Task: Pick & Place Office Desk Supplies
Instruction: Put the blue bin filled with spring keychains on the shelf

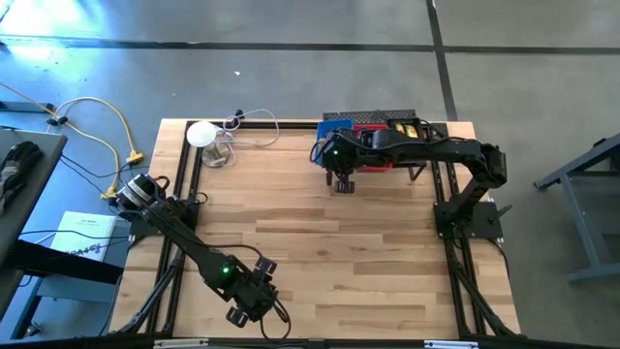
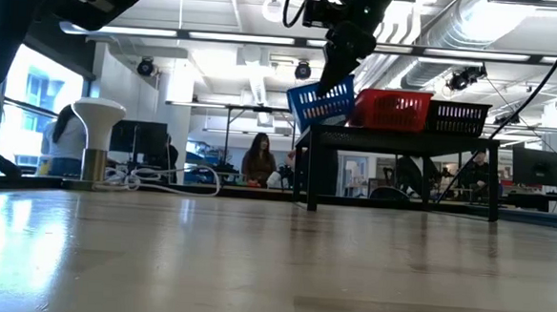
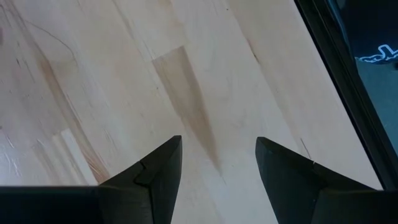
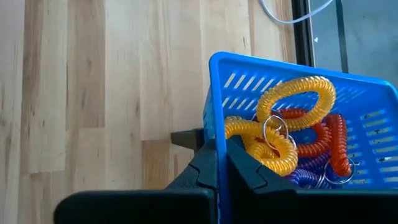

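Right tool pinching the wall of a tilted blue basket of coil rings; left tool idle over the desk.

High view: the right tool (image 1: 341, 167) reaches to 12 o'clock of the desk (image 1: 320, 242), at the blue basket (image 1: 334, 123) on the black mesh shelf (image 1: 387, 121); the left tool (image 1: 247, 302) waits near 6 o'clock. Low view: the blue basket (image 2: 319, 103) hangs tilted at the shelf's end, beside a red basket (image 2: 393, 109). Left wrist view: its fingers (image 3: 155, 177) stand spread over bare wood. Right wrist view: the fingers (image 4: 202, 174) are pressed together on the basket wall (image 4: 214, 106); yellow (image 4: 292, 99), orange (image 4: 336, 146) and purple coil rings (image 4: 305, 177) lie inside.
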